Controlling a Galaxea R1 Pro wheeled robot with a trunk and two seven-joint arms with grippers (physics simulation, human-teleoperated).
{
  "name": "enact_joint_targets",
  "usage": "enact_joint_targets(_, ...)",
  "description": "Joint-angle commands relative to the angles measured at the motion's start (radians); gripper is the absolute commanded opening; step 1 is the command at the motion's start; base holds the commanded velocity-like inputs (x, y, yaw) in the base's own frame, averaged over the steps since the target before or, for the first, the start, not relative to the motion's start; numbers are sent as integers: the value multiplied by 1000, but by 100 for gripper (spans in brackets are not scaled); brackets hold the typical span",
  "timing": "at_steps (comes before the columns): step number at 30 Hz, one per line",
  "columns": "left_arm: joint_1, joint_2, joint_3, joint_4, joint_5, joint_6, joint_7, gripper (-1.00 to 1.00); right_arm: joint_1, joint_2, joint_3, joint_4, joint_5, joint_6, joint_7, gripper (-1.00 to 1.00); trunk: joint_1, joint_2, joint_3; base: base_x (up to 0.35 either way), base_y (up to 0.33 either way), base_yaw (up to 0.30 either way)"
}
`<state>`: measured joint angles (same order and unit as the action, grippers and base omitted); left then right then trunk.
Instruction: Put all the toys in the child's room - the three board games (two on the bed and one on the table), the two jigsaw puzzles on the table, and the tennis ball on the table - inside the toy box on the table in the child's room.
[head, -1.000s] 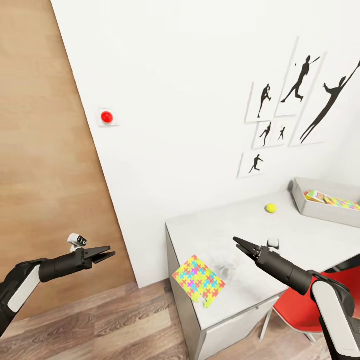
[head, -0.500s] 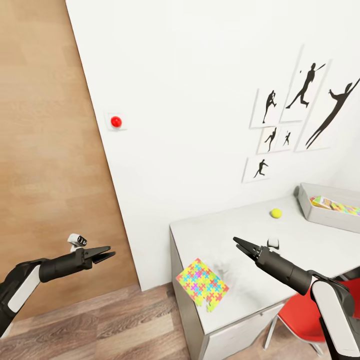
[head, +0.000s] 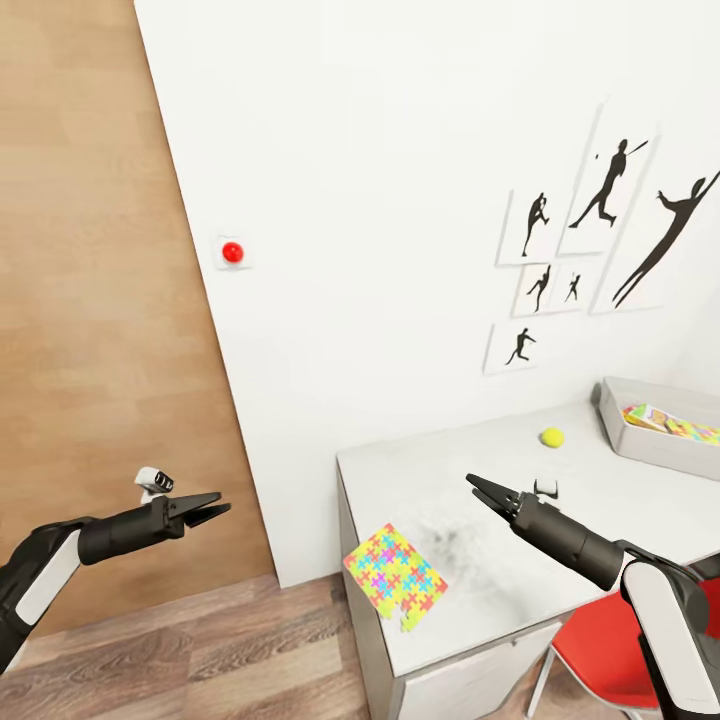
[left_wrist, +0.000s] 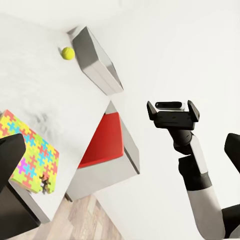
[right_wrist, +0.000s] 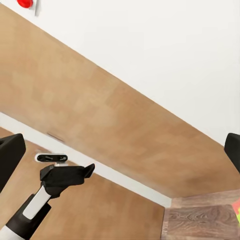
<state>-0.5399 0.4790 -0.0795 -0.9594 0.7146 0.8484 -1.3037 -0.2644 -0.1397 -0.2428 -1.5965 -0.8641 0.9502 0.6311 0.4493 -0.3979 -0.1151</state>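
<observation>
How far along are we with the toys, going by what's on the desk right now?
Partly done: the toy box already holds a printed game box and what looks like a jigsaw sheet. In hand: nothing; left hand and right hand both look open and empty. Left on the table: jigsaw puzzle overhanging the left edge, and tennis ball. Other games unaccounted for.

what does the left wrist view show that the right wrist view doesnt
The left wrist view alone: the tennis ball on the table, the toy box beyond it, a red chair tucked under the table, and the right arm with its claw.

The right wrist view alone: a red button on the white wall, a wooden panel, and the left claw.

Both: a jigsaw puzzle at the table's edge, of which the right wrist view catches just a corner, plus wood floor.
</observation>
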Motion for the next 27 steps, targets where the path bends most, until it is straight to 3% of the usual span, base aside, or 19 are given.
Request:
enact_joint_targets(1,-1,1,-3,0,6,9,-1,100,-1,0,-1,0,2,5,4,100,1,-2,-1,0,-5,64)
enact_joint_targets(10,1,3,-4,1,12,9,-9,100,-1,0,-2,1,2,5,8,100,1,-2,14,0,-1,66)
enact_joint_targets(18,4,-51,-6,-2,6,12,-6,100,-1,11,-6,5,2,-14,9,100,1,-2,26,0,0,95)
enact_joint_targets(27,5,-60,-5,-1,6,12,-2,100,-1,17,-8,6,2,-20,8,100,1,-2,38,0,0,81)
